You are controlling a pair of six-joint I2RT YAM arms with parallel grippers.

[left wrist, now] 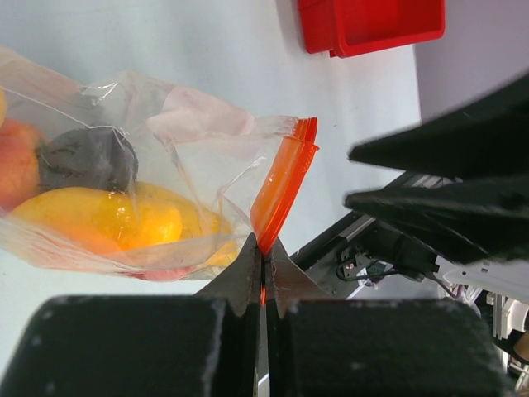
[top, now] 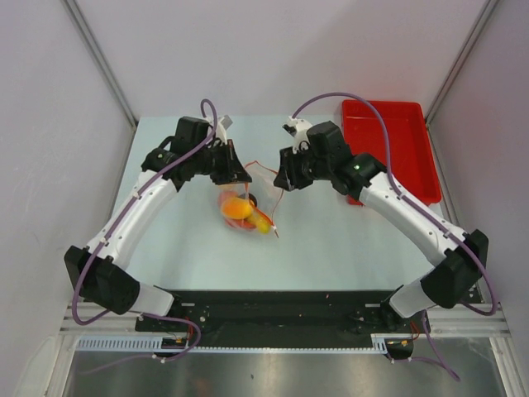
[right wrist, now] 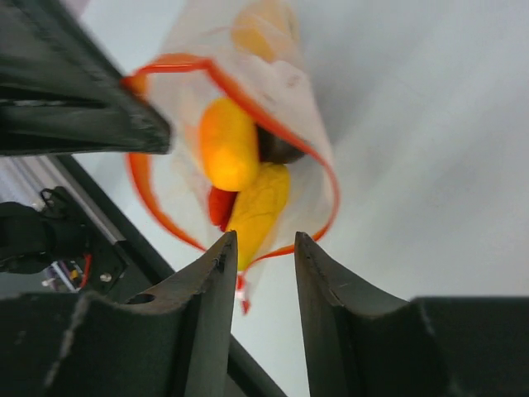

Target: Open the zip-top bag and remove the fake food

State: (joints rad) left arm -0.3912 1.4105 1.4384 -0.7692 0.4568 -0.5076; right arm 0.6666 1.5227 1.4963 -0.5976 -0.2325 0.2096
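Surface: pale and flat, both arms reaching in from 6 o'clock toward its middle
Left jaws: pressed together on the zip strip, pinching one end of it, at about 11 o'clock of the bag's load in the top view
Zip-top bag: at mid-surface between the two arms, mouth already parted into an orange-red loop; whether its belly rests on the surface I cannot tell
Long axis: from the mouth near 3 o'clock across to the belly at about 9 o'clock, top view
Fake food: all inside the bag, orange and yellow ovals, a dark round piece, something red beneath; none out yet
Right jaws: apart, clamped on nothing, at 3 o'clock of the mouth; in the right wrist view the loop's near lip lies just ahead of their gap, at 12 o'clock
Red tray: at 1 o'clock of the surface, well apart from the bag
Deciding relation: Right jaws sit nearer the free lip and look straight into the open mouth, so a reach along the long axis, or a fresh pinch on that lip, seems theirs to make
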